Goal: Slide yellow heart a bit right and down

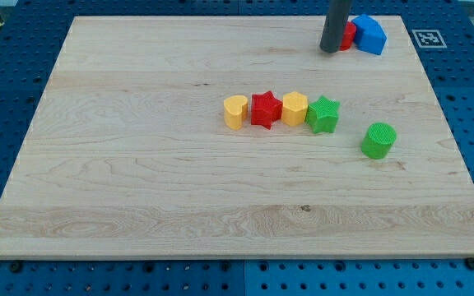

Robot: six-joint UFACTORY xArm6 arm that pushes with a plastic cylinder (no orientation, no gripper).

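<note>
Sitting near the worktop's (138,189) centre, the yellow heart (235,112) is seen at the left end of a touching row: red star (265,109), yellow hexagon (295,108), green star (323,114). A green cylinder (378,140) is set apart towards the right edge. My tip (329,49) is planted by the top edge, against a red block (349,35) and blue block (370,34). No claw is fitted; nothing is held.

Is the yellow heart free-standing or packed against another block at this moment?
Packed: the yellow heart touches the red star on its right, ending a four-block row. My tip is far off.
</note>
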